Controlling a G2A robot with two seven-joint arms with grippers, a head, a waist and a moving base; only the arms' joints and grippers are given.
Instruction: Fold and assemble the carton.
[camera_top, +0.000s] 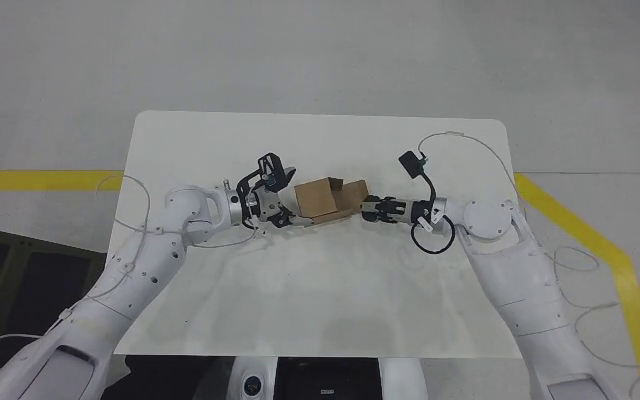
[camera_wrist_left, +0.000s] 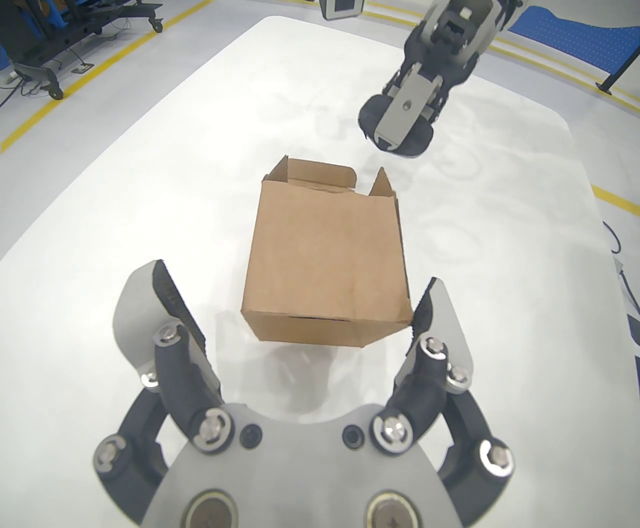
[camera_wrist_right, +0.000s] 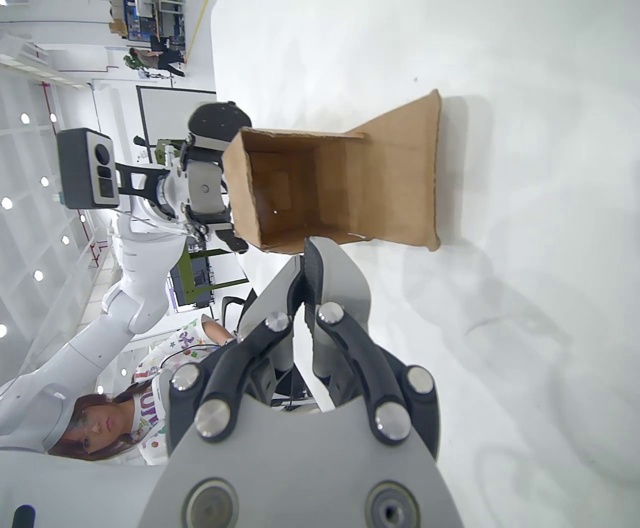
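Observation:
A brown carton (camera_top: 326, 198) lies on its side mid-table, its closed end toward my left gripper (camera_top: 287, 208) and its open end, flaps spread, toward my right gripper (camera_top: 368, 210). In the left wrist view the left gripper (camera_wrist_left: 295, 295) is open and straddles the carton's (camera_wrist_left: 325, 260) closed end. One pad (camera_wrist_left: 422, 312) touches a lower corner; the other finger stands apart. Beyond the flaps, the right gripper (camera_wrist_left: 397, 137) hovers shut. In the right wrist view the shut right gripper (camera_wrist_right: 306, 247) sits just at the rim of the carton's (camera_wrist_right: 380, 180) open mouth, holding nothing.
The white table (camera_top: 330, 300) has bare room on all sides of the carton. A black cable (camera_top: 432, 195) loops off the right wrist, and thin white cables trail past the table's side edges.

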